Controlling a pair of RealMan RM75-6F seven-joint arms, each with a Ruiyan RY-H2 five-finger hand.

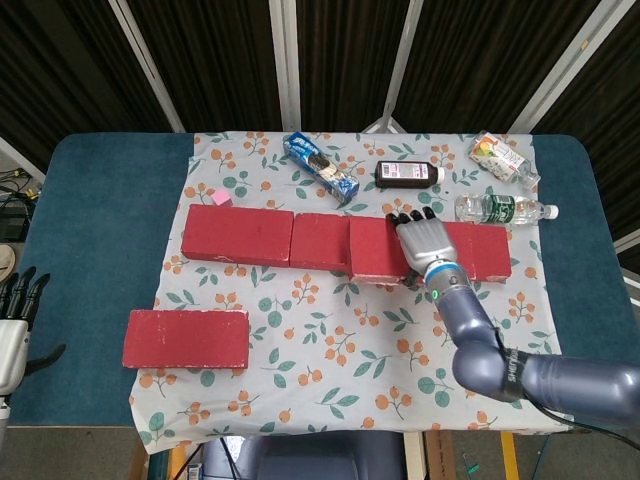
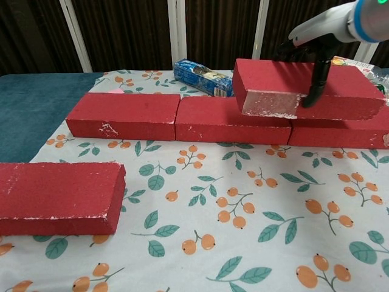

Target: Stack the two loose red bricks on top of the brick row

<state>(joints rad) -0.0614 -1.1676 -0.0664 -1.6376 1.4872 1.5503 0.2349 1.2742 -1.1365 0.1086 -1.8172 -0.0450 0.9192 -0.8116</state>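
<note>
My right hand (image 1: pixel 422 240) grips a red brick (image 1: pixel 376 250) from above and holds it over the brick row (image 1: pixel 240 236). In the chest view this held brick (image 2: pixel 276 79) sits at the height of the row's (image 2: pixel 152 114) top, above the seam between the middle and right bricks; the hand's dark fingers (image 2: pixel 316 82) wrap its front face. Whether it rests on the row I cannot tell. The other loose red brick (image 1: pixel 186 338) lies flat on the cloth at the front left (image 2: pixel 58 198). My left hand (image 1: pixel 12 322) hangs at the table's left edge, fingers apart, holding nothing.
Behind the row lie a blue snack pack (image 1: pixel 320 168), a dark bottle (image 1: pixel 408 174), a water bottle (image 1: pixel 505 210), a juice carton (image 1: pixel 497 156) and a small pink cube (image 1: pixel 219 198). A floral cloth (image 1: pixel 330 340) covers the teal table (image 1: pixel 90 230).
</note>
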